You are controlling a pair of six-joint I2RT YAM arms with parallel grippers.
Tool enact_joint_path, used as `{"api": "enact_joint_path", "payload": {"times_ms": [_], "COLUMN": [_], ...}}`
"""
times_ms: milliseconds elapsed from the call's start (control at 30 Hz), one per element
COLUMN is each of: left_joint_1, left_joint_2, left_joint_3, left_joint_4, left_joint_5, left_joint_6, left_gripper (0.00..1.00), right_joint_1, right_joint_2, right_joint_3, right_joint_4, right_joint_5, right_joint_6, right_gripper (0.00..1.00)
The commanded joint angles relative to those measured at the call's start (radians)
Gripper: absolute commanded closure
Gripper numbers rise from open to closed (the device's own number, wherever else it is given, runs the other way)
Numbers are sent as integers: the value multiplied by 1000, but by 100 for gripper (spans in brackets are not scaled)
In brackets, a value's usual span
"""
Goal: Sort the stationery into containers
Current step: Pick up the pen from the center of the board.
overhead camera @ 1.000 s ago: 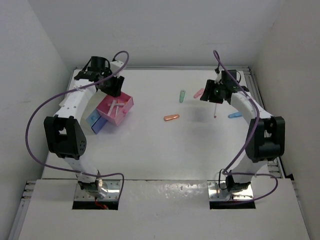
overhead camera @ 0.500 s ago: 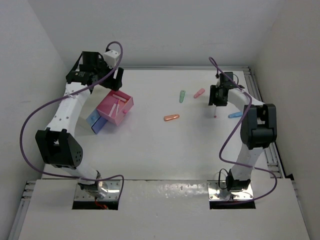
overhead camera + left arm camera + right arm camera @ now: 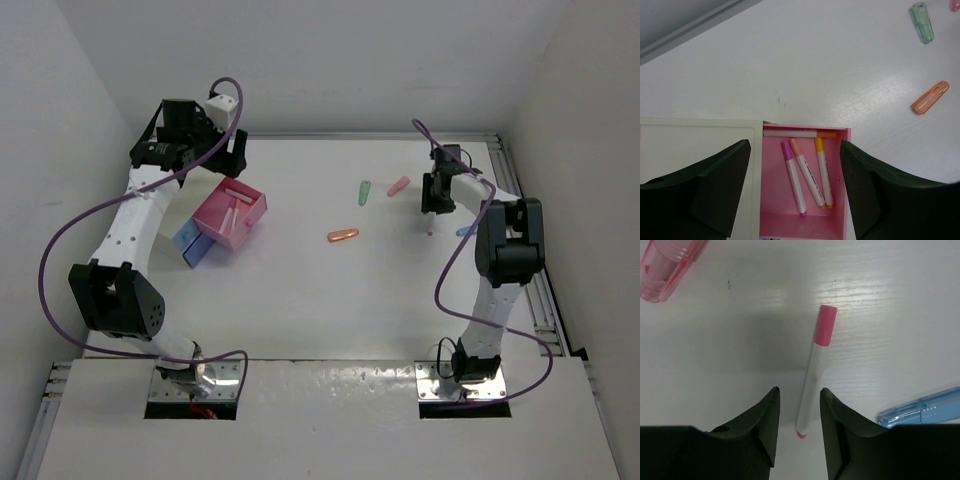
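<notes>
The white pen with the pink cap is lying flat on the table, cap pointing to about 12 in the right wrist view. The right gripper straddles its bottom end, jaws parted and not touching it, so I'd guess it's lined up for a pinch. A pink marker sits at 10 o'clock and a light-blue marker at 4, both loose. Over on the left, the left gripper hangs wide open and empty above the pink box, which has four pens in it.
</notes>
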Motion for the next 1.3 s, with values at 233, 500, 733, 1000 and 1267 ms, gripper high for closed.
{"api": "enact_joint_path", "payload": {"times_ms": [233, 500, 733, 1000, 1267], "left_joint_1": [-13, -13, -3, 50, 34], "left_joint_2": [6, 14, -14, -205, -299], "left_joint_3": [40, 43, 26, -178, -446], "left_joint_4": [18, 9, 35, 303, 676], "left_joint_5": [4, -4, 0, 224, 553], "left_joint_6": [-11, -5, -28, -219, -665], "left_gripper": [21, 21, 21, 18, 16], "right_joint_1": [-11, -11, -10, 6, 222], "right_joint_2": [86, 131, 103, -128, -391], "right_joint_3": [105, 135, 144, 164, 30], "right_joint_4": [-78, -114, -143, -158, 124], "right_joint_5": [25, 17, -49, -277, -627], "right_joint_6": [-65, -97, -97, -54, 180], "right_gripper": [66, 75, 100, 100, 100]}}
